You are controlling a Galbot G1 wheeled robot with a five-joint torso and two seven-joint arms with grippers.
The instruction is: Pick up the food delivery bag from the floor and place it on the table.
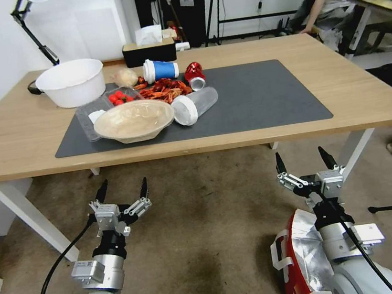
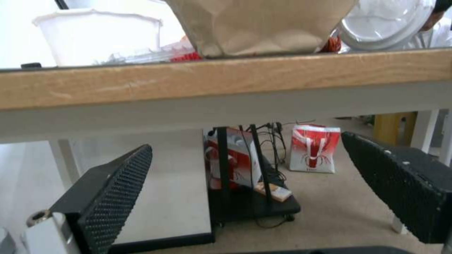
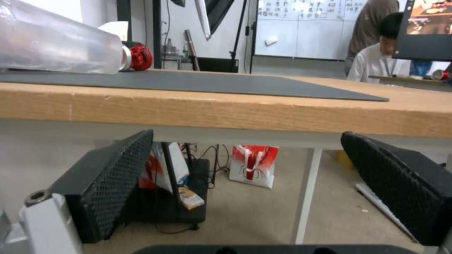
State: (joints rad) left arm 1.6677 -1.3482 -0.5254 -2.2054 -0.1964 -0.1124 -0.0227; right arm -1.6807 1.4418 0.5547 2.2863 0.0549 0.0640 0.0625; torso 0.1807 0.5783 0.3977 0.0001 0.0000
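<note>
1. Your left gripper (image 1: 122, 189) hung over the floor (image 1: 206, 223) before the table (image 1: 21, 136), fingers spread, empty.
2. Your right gripper (image 1: 302, 160) was likewise spread.
3. The food delivery bag (image 1: 300, 258) stood on the carpet beneath your right arm: red side, silver foil lining, white strap handles.

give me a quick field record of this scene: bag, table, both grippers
bag: food delivery bag on the floor, foil lining showing, under the right arm
table: table with dark mat, white bowl, food clutter on its left part
left gripper: left gripper open, empty, above carpet before the table edge
right gripper: right gripper open, empty, beyond the bag
</note>
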